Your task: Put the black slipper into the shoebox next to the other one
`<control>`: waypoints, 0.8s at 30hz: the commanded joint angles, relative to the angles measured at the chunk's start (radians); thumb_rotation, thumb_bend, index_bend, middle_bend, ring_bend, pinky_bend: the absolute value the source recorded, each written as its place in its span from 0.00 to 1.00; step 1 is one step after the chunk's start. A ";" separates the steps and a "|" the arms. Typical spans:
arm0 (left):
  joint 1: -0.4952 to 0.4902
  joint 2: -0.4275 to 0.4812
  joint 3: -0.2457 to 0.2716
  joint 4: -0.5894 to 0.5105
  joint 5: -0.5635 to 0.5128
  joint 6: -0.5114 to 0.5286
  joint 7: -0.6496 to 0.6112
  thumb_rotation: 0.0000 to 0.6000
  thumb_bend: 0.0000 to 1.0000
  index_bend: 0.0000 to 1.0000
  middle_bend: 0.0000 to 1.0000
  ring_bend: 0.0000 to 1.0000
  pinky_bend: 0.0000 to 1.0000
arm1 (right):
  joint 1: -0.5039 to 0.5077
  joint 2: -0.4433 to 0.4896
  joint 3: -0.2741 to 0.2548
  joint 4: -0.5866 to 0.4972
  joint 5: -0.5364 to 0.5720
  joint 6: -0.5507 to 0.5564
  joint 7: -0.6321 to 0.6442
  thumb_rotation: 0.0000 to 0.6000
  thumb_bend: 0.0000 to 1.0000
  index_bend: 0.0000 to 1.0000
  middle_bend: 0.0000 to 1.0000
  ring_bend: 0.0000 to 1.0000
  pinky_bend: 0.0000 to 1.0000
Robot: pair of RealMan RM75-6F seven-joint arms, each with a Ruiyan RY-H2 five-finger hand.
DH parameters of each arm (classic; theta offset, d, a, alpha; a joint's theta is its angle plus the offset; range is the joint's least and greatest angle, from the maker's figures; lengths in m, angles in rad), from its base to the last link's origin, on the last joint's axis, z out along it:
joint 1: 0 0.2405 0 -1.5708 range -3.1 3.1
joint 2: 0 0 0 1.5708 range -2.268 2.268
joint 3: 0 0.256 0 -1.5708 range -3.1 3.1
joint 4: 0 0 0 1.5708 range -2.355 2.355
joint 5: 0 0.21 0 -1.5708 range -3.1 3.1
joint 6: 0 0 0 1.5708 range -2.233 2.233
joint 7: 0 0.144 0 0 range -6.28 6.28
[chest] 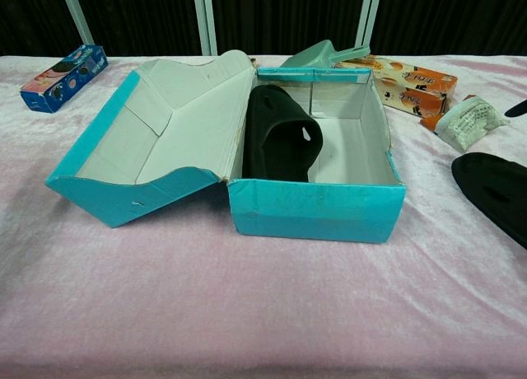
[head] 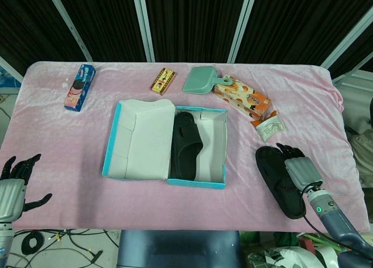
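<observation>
One slipper (head: 186, 145) sits boxed; the right hand (head: 301, 170) hovers over the black slipper (head: 280, 180), grip open; left hand (head: 14, 183) spread, empty.

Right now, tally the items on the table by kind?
Black slippers: 2, one in the shoebox, one under the right hand
Shoebox: 1
Snack boxes: 3
Dustpan: 1
Small packet: 1
Total: 8

head view high, looking down, chest view low, close, both showing shoebox (head: 166, 143)
</observation>
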 commanded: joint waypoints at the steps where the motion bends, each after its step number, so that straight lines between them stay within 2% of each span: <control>1: -0.001 0.000 0.000 0.002 -0.001 -0.002 -0.002 1.00 0.00 0.09 0.18 0.16 0.01 | 0.015 0.002 0.003 0.001 0.016 -0.022 -0.014 1.00 0.09 0.00 0.00 0.00 0.09; 9: -0.001 -0.006 0.004 0.006 0.003 -0.003 -0.003 1.00 0.00 0.09 0.18 0.16 0.01 | 0.111 0.035 -0.005 -0.001 0.110 -0.176 -0.111 1.00 0.09 0.00 0.00 0.00 0.09; 15: 0.004 -0.006 0.004 0.007 -0.004 0.001 -0.007 1.00 0.00 0.09 0.18 0.16 0.01 | 0.200 0.024 -0.010 0.029 0.209 -0.281 -0.178 1.00 0.09 0.00 0.00 0.00 0.09; 24: -0.002 -0.010 0.001 0.010 -0.023 -0.019 -0.009 1.00 0.00 0.09 0.18 0.16 0.01 | 0.325 -0.008 -0.062 0.092 0.378 -0.376 -0.269 1.00 0.09 0.00 0.00 0.00 0.09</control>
